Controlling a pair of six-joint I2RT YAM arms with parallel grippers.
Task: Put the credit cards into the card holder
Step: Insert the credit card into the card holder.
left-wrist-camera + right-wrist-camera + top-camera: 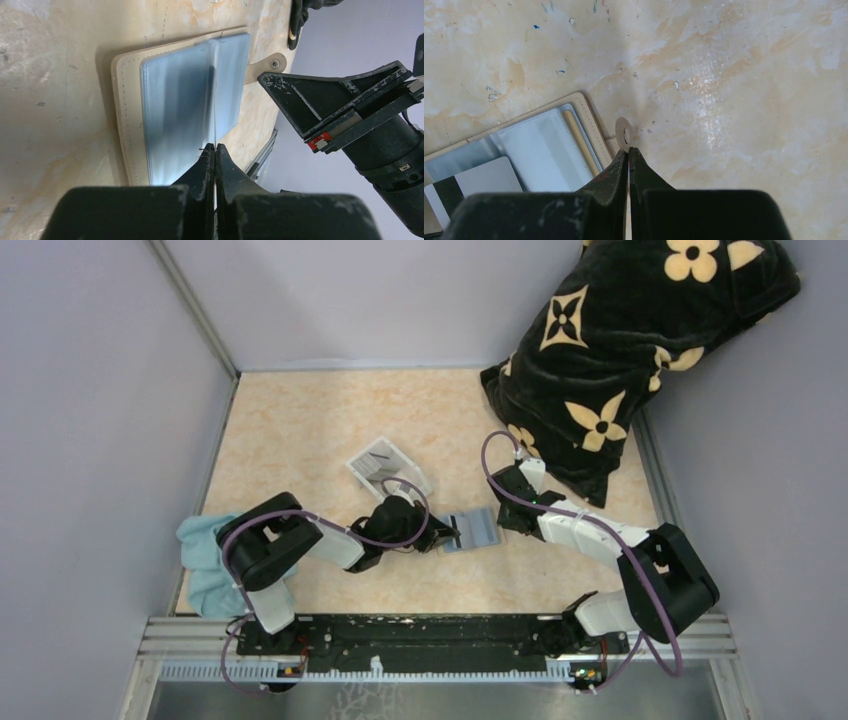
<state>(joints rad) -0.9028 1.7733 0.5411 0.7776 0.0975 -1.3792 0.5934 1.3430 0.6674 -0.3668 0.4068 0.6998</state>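
The tan card holder [478, 529] lies open on the table, its blue-grey lining [175, 110] facing up. My left gripper [215, 146] is shut on a thin card, seen edge-on [214, 100], standing over the lining near the fold. The same silvery card with a black stripe shows in the right wrist view [479, 182] over the holder's left part. My right gripper [629, 149] is shut on the holder's snap tab [624, 134] at its right edge. A tan-gold card edge [575, 140] sits in a pocket. In the top view the left gripper [447, 533] and right gripper [503, 523] flank the holder.
A clear white plastic tray [385, 468] lies just behind the left gripper. A light blue cloth [205, 562] lies at the table's left edge. A black cushion with tan flowers [620, 350] fills the back right corner. Grey walls enclose the table.
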